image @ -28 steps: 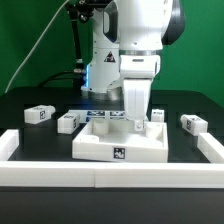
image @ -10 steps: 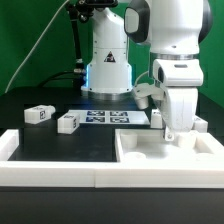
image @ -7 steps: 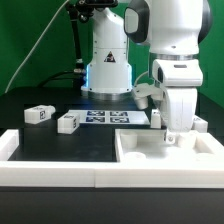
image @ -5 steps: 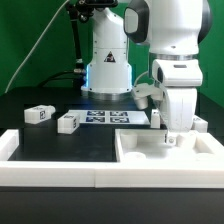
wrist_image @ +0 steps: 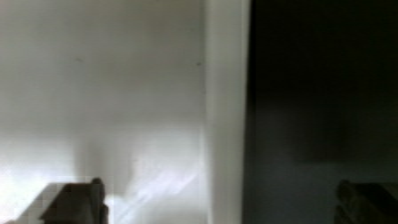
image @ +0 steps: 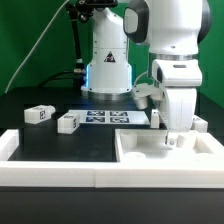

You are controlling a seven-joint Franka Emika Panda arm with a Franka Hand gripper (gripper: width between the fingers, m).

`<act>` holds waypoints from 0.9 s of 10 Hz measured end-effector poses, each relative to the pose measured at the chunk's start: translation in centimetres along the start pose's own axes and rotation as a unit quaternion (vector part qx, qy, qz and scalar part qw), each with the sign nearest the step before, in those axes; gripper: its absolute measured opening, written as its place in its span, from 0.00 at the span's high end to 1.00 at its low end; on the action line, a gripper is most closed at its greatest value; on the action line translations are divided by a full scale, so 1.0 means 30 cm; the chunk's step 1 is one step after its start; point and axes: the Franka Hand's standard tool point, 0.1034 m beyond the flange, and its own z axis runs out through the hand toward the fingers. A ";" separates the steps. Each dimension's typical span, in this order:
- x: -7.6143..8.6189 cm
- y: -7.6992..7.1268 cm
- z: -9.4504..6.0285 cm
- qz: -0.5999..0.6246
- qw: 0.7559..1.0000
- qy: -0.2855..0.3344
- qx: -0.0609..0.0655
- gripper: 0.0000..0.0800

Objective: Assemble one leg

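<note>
My gripper [image: 172, 140] hangs at the exterior view's right, down over the back rim of the large flat white square piece [image: 140, 160], which lies in the right front corner. In the wrist view the gripper [wrist_image: 222, 205] is open: its dark fingertips [wrist_image: 75, 200] stand wide apart, astride that piece's rim [wrist_image: 224, 100], with nothing gripped. Two legs [image: 38, 114] [image: 68, 122] lie on the black table at the left. Another leg [image: 157, 118] lies just behind my gripper. A further one [image: 200, 126] is half hidden at the far right.
The marker board [image: 108, 118] lies flat in the middle, in front of the robot base [image: 108, 65]. A low white wall [image: 50, 176] runs along the front, with a corner block [image: 8, 145] at the left.
Since 2.8 s ago the gripper and the large square piece have moved from the middle to the right front corner. Over the last second the fingers have opened wide; nothing else moved.
</note>
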 end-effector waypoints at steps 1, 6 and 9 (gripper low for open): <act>0.006 -0.003 -0.026 0.015 1.000 -0.001 -0.005 0.19; 0.086 -0.104 -0.126 0.140 0.990 -0.009 -0.009 0.19; 0.084 -0.103 -0.124 0.170 0.985 -0.008 -0.009 0.19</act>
